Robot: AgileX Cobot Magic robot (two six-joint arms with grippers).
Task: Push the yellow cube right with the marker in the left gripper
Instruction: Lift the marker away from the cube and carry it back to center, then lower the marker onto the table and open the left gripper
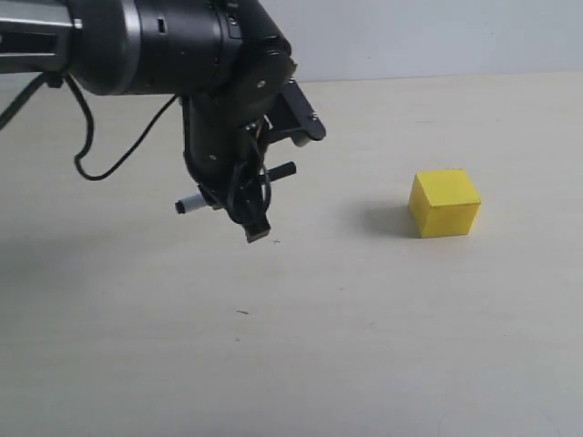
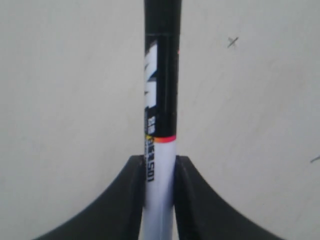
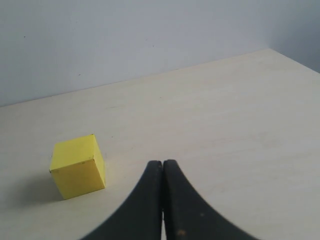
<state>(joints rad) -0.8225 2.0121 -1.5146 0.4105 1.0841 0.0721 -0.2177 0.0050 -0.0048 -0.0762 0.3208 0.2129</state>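
You are working over a pale cream table (image 1: 364, 355) with a smooth matte top and a faint grain. It carries a few small dark pen marks, among them a short dash (image 1: 242, 312) and a little cross (image 2: 232, 42). Behind it stands a plain, bare grey-white wall (image 1: 437, 36). The light is soft.

The yellow cube (image 1: 444, 204) is the only one. It is sharp-edged, matte and unmarked, and it sits flat on the table with a dim shadow on its left. It lies to the right of your left gripper (image 1: 253, 223), well apart from it and from the marker (image 2: 161, 90).

There is one marker, a slim round pen. Its white barrel is printed with small text, a thin red-orange ring comes next, and beyond that is a glossy black section with white lettering. Your left gripper has its two black curved fingers closed tight against the white barrel, one on each side. In the exterior view the pen lies crosswise in the claw, with its dark end tilted up towards the cube. The claw tips are clear above the table. A loose black cable (image 1: 100, 168) loops below the bulky black wrist.

Your right gripper (image 3: 162, 162) has its two smooth black fingers pressed together with nothing between them. The cube sits near it on the table.
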